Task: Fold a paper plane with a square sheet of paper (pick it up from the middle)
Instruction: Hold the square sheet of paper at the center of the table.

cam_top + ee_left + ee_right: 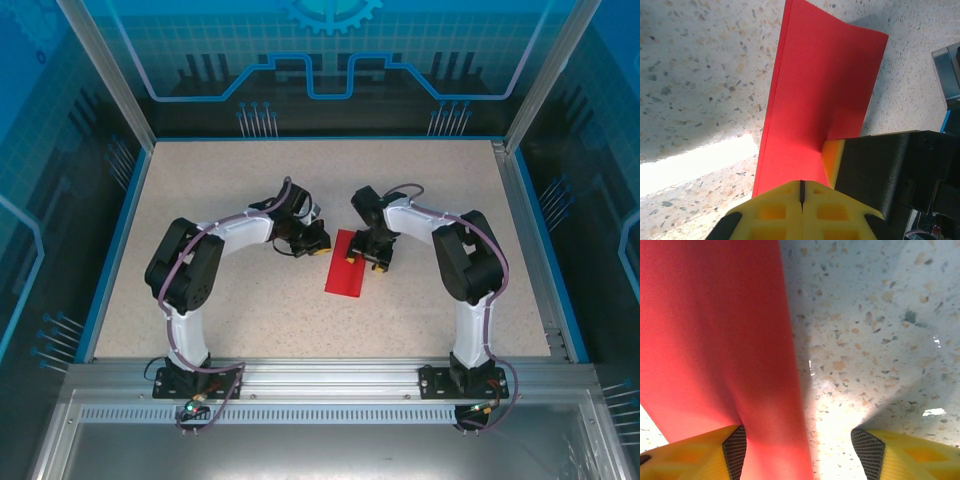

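The red sheet of paper lies near the middle of the speckled tabletop, between the two arms. It is folded into a long shape. From above, the left end effector sits right at the paper's left edge, near the far end. The right end effector is over the paper's right side. In the left wrist view, the left end effector has its two yellow fingers pressed tight together, with only a thin dark line between them. The paper starts right at their tips and runs away across the tabletop. I cannot tell if the fingers pinch the paper's edge. The paper's right side curls up off the tabletop there, and a yellow finger of the other arm touches it. In the right wrist view, the right end effector has its fingers wide apart. The paper runs between them, close against the finger on the left. The other finger is over the bare tabletop.
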You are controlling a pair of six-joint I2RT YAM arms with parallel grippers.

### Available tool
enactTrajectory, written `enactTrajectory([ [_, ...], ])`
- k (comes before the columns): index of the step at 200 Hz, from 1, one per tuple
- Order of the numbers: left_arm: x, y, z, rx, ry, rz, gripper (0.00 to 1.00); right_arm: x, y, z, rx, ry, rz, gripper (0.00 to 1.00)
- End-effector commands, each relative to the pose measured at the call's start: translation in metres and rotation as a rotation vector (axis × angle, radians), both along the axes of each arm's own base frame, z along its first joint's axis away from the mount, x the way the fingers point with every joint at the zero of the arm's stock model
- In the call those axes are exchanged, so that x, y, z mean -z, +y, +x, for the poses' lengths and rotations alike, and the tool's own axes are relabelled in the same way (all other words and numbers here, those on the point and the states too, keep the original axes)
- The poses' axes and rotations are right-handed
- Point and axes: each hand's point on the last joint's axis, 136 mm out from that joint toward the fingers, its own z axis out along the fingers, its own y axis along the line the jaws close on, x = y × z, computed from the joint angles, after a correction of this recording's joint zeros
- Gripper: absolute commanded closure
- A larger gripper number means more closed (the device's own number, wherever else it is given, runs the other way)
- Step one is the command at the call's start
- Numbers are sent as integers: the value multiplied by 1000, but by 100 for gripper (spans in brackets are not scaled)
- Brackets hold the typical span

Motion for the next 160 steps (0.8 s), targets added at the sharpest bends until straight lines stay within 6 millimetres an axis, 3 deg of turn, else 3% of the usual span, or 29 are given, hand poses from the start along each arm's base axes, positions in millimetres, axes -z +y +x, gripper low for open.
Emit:
enactTrajectory([
  [1, 1, -11, -1, 45, 18, -21, 100, 42, -12, -11, -2, 60, -84, 34],
  [117, 4, -16, -3, 66, 37, -22, 100, 45, -13, -13, -10, 71, -95, 33],
  [160, 17, -15, -4, 76, 50, 73, 100, 46, -13, -13, -12, 73, -96, 32],
])
